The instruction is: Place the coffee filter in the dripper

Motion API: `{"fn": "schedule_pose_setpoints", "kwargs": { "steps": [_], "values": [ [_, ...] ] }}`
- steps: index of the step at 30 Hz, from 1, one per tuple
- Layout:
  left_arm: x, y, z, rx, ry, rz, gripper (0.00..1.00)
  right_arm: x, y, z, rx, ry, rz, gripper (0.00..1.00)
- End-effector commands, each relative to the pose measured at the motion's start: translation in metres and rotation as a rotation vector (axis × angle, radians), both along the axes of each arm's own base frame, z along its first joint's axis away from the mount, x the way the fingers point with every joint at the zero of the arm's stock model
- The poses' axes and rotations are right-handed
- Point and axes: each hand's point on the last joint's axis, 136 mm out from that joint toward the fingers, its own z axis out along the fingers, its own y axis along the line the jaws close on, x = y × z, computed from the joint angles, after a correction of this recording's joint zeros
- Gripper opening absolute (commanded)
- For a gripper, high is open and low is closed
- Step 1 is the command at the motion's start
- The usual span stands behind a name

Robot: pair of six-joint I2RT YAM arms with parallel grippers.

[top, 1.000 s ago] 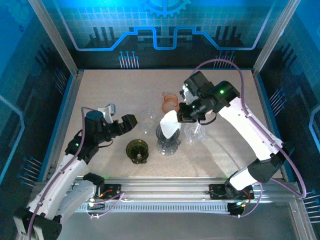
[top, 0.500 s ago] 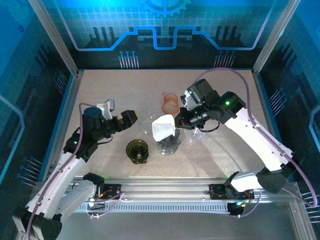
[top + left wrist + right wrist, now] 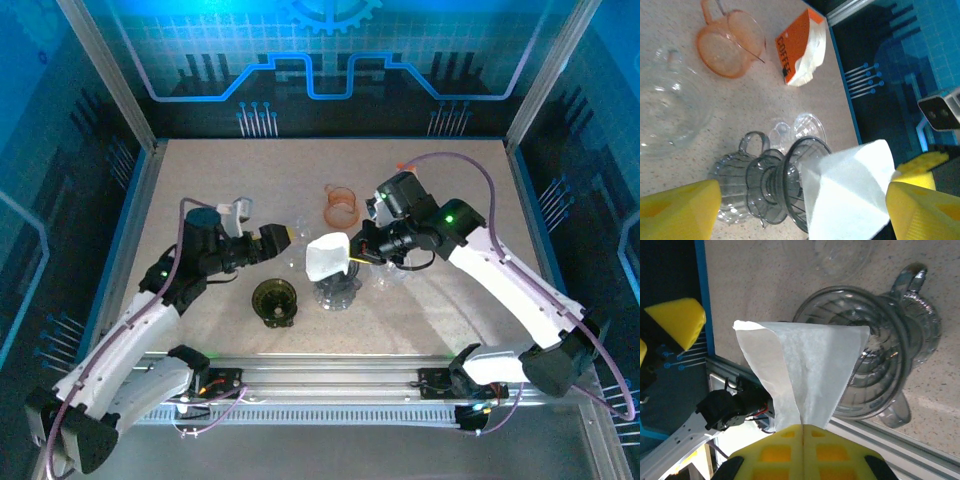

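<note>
the right gripper (image 3: 802, 440) is pinched tight on one corner of the white coffee filter (image 3: 800, 375) — its yellow pads (image 3: 835, 455) meet flat with the paper caught between them. the filter fans out from the gripper and hangs over the mouth of the clear glass dripper (image 3: 880, 340), which stands on the speckled desk (image 3: 230, 170); its far edge crosses the dripper's rim, though i cannot tell if paper and glass touch. seen from above, the filter sits just left of the right gripper and above the dripper.

the left gripper (image 3: 278, 238) hovers just beside the filter on its left, pads wide apart and holding nothing.

the only writing that reads is "coffee", in black capitals on an orange box (image 3: 792, 42) lying near an orange cup (image 3: 730, 45). a dark green dripper (image 3: 273, 300) stands apart, nearer the arm bases.
</note>
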Motion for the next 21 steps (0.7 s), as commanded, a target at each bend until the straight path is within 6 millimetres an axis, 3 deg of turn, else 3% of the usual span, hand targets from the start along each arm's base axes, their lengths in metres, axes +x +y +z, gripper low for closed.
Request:
{"fn": "schedule_pose_setpoints", "kwargs": {
  "steps": [1, 8, 16, 21],
  "values": [
    [0.0, -0.017, 0.007, 0.014, -0.036, -0.058, 0.82, 0.011, -0.009, -0.004, -0.016, -0.023, -0.043, 0.0],
    [-0.001, -0.038, -0.015, 0.051, 0.005, -0.115, 0.76, 0.017, -0.013, -0.023, -0.042, -0.019, -0.052, 0.0],
    [-0.004, -0.046, -0.022, 0.058, 0.02, -0.137, 0.65, 0.012, -0.017, -0.035, -0.081, -0.031, -0.008, 0.0],
    [-0.005, -0.046, -0.033, 0.077, 0.054, -0.14, 0.58, 0.008, -0.019, -0.042, -0.09, -0.034, 0.004, 0.12]
  ]
}}
